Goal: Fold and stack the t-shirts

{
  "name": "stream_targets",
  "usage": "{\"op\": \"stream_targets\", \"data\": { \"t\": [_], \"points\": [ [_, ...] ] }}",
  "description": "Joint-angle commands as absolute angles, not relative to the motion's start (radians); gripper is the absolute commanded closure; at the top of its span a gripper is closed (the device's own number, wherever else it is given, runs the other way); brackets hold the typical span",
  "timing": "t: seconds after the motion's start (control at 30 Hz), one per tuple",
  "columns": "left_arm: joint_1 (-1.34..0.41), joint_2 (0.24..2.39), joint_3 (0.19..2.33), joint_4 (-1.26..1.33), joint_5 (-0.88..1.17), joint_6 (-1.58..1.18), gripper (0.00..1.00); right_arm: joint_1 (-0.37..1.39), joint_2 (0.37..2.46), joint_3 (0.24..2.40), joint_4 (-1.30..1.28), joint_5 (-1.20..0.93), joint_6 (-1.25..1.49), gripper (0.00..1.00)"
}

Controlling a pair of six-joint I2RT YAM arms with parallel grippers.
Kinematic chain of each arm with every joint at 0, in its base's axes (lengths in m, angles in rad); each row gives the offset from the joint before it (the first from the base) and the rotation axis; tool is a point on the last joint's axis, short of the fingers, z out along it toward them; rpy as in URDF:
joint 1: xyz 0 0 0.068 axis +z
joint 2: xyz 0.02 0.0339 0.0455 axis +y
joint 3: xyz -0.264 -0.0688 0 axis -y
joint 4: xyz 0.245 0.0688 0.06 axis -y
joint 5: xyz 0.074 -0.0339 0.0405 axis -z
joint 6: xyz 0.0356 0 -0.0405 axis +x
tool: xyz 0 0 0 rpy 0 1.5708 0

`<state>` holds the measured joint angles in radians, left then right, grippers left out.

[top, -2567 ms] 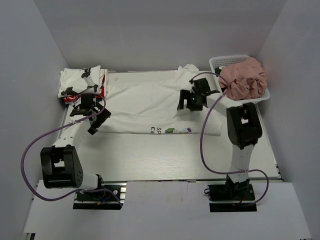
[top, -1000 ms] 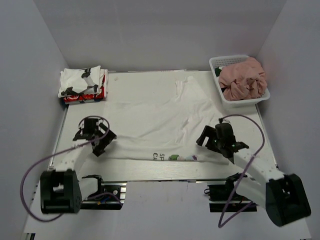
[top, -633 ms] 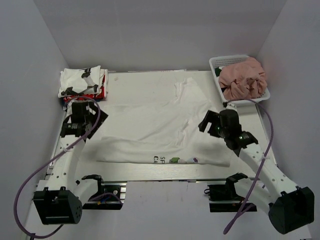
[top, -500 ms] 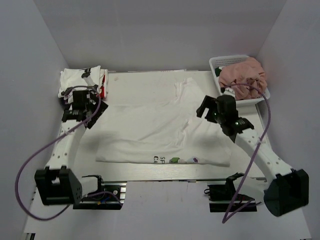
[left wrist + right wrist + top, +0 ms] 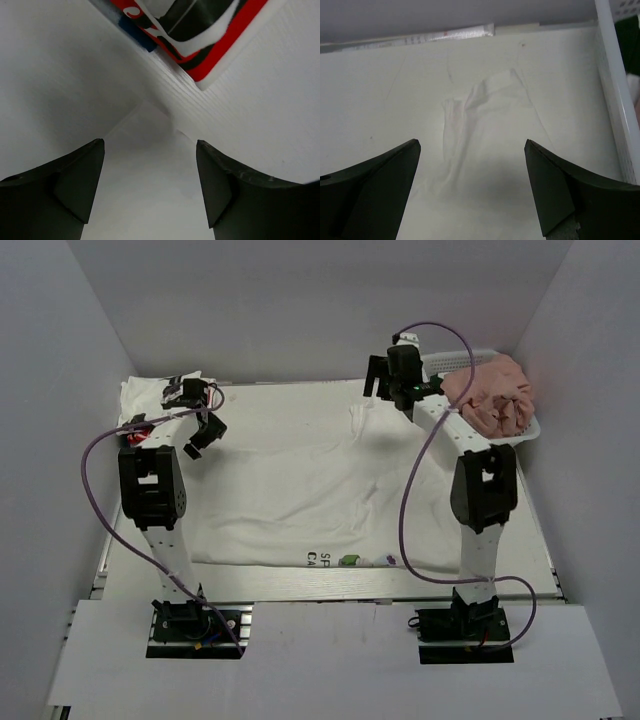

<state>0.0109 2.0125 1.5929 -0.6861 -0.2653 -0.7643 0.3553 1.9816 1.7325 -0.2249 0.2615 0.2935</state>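
A large white t-shirt (image 5: 300, 480) lies spread flat on the table, its small coloured print (image 5: 350, 560) at the near hem. My left gripper (image 5: 205, 437) hovers open and empty over its far left corner (image 5: 150, 200); in the left wrist view the gripper (image 5: 150, 143) sits just near of the folded stack (image 5: 190, 35). That stack, white with black patches over red (image 5: 160, 405), lies at the far left. My right gripper (image 5: 385, 392) is open and empty above the rumpled far sleeve (image 5: 470, 105); its wrist view shows the gripper (image 5: 472, 145) wide open.
A white mesh basket (image 5: 528, 430) at the far right holds a crumpled dusty pink t-shirt (image 5: 490, 390). Its rim (image 5: 612, 90) stands right of my right gripper, with dark green cloth (image 5: 627, 42) inside. The back wall is close behind both grippers.
Both arms swung from the shirt's near half out to its far corners. The shirt now lies flatter, its print near the front edge. The right gripper stays open; the left is starting to close.
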Motion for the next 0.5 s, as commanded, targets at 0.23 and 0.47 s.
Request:
{"op": "stream_targets", "data": {
  "t": [0.23,0.47],
  "points": [
    [0.038,2.186,1.707,-0.704,-0.288,-0.785,0.26,0.341,2.434,2.236,-0.163,0.341,0.170,0.10],
    [0.038,2.243,1.717,-0.715,-0.268,-0.804,0.55,0.330,2.594,2.304,-0.012,0.298,0.179,0.14]
  ]
}}
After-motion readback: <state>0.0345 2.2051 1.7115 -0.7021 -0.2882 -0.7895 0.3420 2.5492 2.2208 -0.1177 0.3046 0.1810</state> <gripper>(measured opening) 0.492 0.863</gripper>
